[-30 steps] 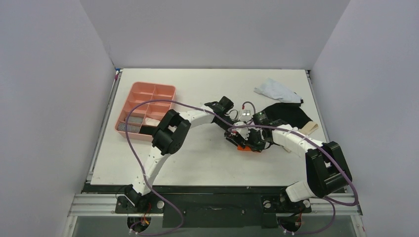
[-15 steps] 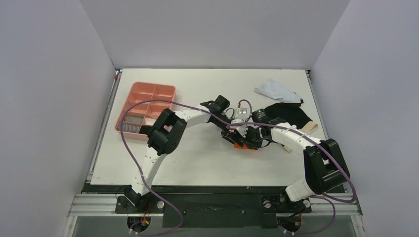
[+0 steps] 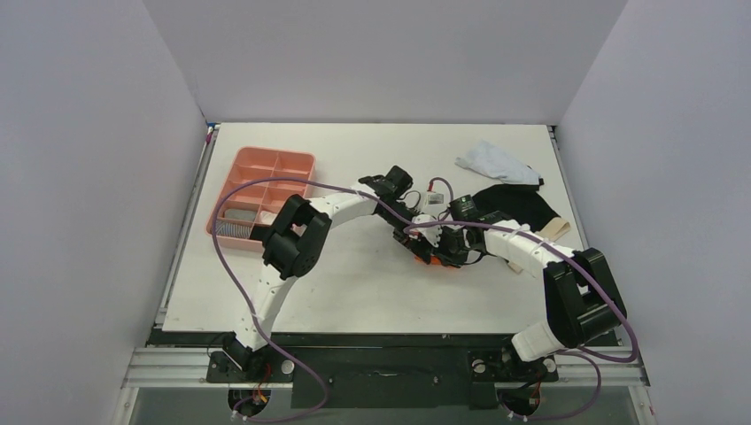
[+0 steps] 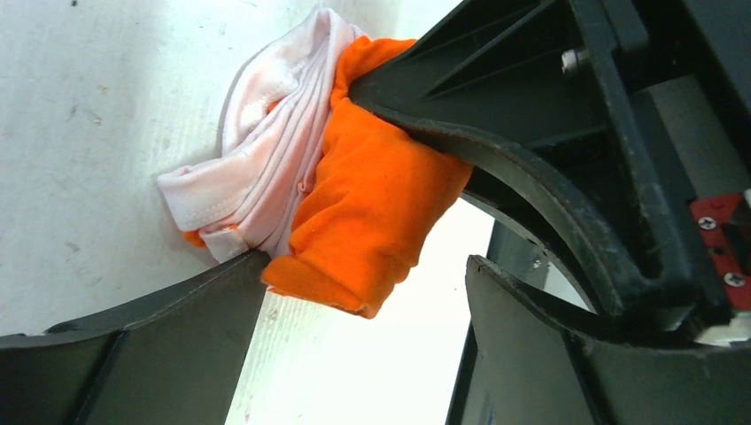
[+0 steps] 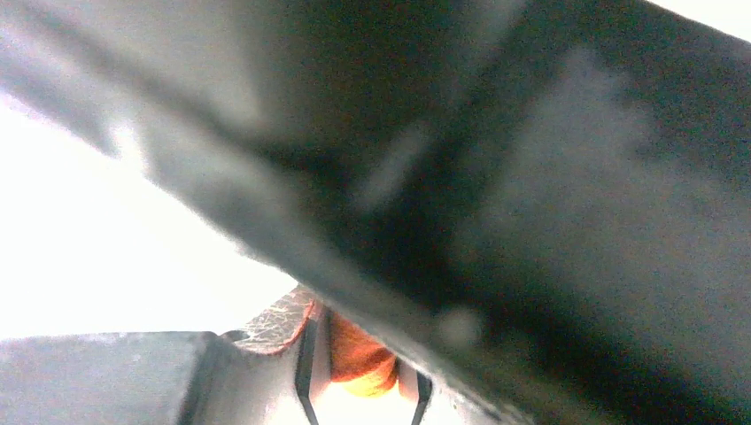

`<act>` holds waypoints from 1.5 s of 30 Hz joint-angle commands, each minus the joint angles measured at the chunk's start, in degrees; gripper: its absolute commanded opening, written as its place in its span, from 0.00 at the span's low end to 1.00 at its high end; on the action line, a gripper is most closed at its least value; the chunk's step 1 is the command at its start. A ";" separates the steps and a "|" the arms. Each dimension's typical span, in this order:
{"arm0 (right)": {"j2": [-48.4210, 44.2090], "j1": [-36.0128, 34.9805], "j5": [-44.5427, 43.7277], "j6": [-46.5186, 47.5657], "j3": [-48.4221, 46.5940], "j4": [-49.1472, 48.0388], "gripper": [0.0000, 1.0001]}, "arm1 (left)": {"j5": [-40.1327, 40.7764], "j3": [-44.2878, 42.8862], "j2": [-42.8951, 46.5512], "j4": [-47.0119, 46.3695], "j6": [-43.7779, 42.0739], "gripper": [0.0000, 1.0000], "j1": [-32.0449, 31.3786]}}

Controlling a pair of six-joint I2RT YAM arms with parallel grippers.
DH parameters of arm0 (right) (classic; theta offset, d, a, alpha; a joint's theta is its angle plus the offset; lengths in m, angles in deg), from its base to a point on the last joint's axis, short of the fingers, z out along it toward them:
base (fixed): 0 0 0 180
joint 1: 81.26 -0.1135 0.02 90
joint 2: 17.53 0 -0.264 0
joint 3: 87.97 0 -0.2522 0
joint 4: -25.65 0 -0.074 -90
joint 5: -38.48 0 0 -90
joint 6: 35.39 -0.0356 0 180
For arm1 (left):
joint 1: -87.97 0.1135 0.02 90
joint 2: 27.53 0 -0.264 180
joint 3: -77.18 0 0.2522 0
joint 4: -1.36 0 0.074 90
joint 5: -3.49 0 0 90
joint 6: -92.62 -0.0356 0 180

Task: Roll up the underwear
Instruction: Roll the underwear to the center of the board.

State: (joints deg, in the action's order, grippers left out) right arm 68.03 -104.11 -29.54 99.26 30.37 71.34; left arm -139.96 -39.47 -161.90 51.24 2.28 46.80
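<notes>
The orange underwear with white stripes is bunched into a short roll on the table, seen small in the top view. My right gripper is shut on it; orange cloth shows pinched between its fingertips. My left gripper is open, one finger touching the roll's lower edge, the other finger apart from it. In the top view the left gripper sits just left of the roll. The black underwear with its beige waistband lies flat at the right.
A pale cloth lies at the back right. A pink compartment tray stands at the left, with folded items in its near cells. The left arm's body blocks most of the right wrist view. A purple cable loops above the tray.
My left gripper has opened wider and drawn back a little to the upper left. My right gripper has shifted slightly left with the orange roll still in it.
</notes>
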 commanded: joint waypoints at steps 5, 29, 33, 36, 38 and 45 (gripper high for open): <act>4.39 1.80 -10.64 -1.44 2.38 14.46 0.00 | 17.80 2.79 2.37 8.53 -16.59 0.85 4.15; 16.17 2.06 -8.46 -3.60 -8.31 23.16 0.00 | 15.32 24.35 22.57 -0.15 -15.89 0.84 19.08; 18.75 2.15 -8.13 -4.16 -11.43 25.16 0.00 | 18.17 31.68 29.12 -8.50 -14.35 0.84 19.64; 20.14 2.23 -7.55 -4.38 -13.36 26.71 0.00 | 19.16 36.34 33.91 -12.56 -13.91 0.84 19.45; 21.37 2.53 -6.50 -4.53 -14.66 27.65 0.00 | 20.12 38.85 36.98 -15.82 -14.40 0.84 18.81; 28.20 3.30 -2.61 -3.42 -21.87 33.85 0.00 | 31.15 47.33 44.91 -25.74 -23.16 0.85 6.25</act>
State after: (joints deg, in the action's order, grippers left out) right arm 88.51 -102.17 -29.52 95.63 7.40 96.30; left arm -115.50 4.64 -121.99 34.82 -14.57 60.31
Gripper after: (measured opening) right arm 0.215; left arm 0.843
